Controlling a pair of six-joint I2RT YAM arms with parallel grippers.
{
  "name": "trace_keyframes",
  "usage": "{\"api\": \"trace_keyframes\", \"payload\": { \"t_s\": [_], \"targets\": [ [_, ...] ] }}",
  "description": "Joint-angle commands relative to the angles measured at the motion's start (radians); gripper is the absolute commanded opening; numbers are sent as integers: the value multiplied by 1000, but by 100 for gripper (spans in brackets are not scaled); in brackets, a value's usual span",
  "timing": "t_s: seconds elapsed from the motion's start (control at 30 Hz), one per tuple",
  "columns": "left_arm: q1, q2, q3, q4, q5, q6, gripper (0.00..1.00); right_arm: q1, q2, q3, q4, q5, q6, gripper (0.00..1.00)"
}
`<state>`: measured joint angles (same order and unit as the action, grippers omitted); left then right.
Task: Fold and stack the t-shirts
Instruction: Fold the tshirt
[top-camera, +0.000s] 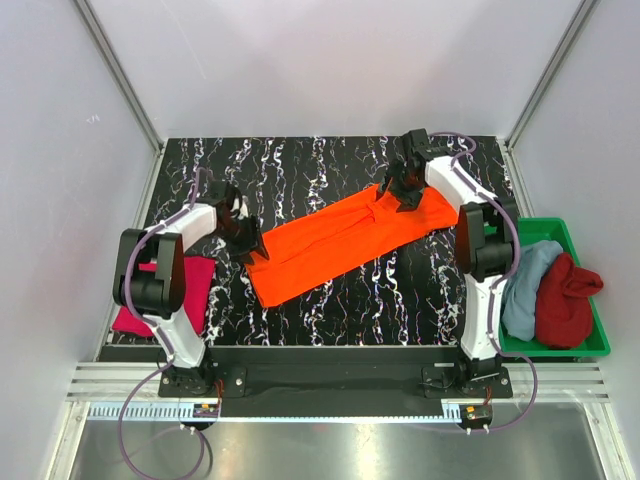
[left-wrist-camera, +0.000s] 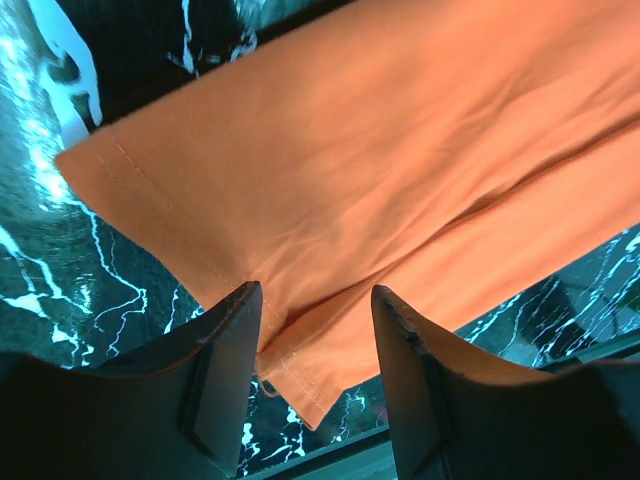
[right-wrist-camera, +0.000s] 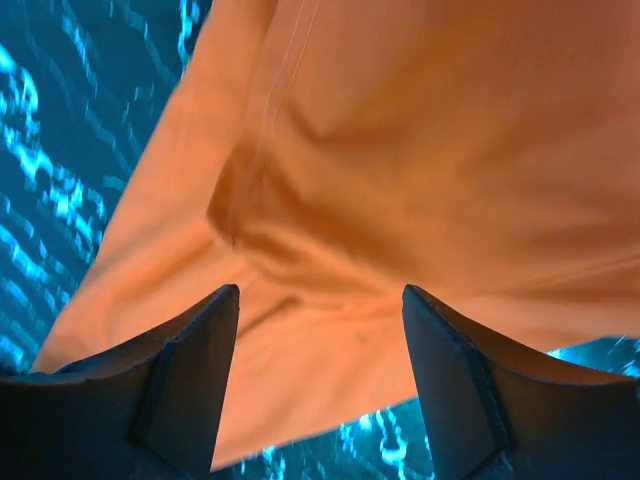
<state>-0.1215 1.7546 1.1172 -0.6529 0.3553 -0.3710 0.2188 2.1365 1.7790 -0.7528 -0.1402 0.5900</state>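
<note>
The bright orange t-shirt (top-camera: 345, 237) lies folded into a long strip, slanting across the black marble table. My left gripper (top-camera: 247, 238) is open at the strip's near-left end; in the left wrist view (left-wrist-camera: 315, 300) its fingers straddle the hemmed corner (left-wrist-camera: 300, 380). My right gripper (top-camera: 405, 190) is open over the far-right end, its fingers either side of a cloth fold (right-wrist-camera: 320, 270). The magenta-pink t-shirt (top-camera: 196, 281) lies folded at the left edge, partly behind my left arm. The light blue t-shirt (top-camera: 527, 285) and dark red t-shirt (top-camera: 565, 300) lie bunched in the green tray.
The green plastic tray (top-camera: 592, 348) stands at the right, off the table's edge. White walls with metal posts (top-camera: 120, 75) close in the table on three sides. Black marble tabletop (top-camera: 300, 175) shows behind and in front of the orange strip.
</note>
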Motion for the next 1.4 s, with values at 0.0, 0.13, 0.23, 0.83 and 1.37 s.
{"api": "trace_keyframes", "payload": {
  "t_s": [0.0, 0.13, 0.23, 0.83, 1.37],
  "targets": [
    [0, 25, -22, 19, 46, 18, 53, -7, 40, 86, 0, 161, 21, 74],
    [0, 45, -46, 25, 97, -8, 52, -7, 108, 152, -2, 226, 11, 78],
    [-1, 49, -65, 27, 123, -13, 52, -9, 177, 242, 0, 252, -22, 80],
    [8, -141, -39, -40, 41, 7, 53, -7, 572, 836, -57, 183, -208, 83],
    [-135, -20, 47, 7, -36, 76, 63, -6, 199, 794, -324, 245, -228, 98]
  ]
}}
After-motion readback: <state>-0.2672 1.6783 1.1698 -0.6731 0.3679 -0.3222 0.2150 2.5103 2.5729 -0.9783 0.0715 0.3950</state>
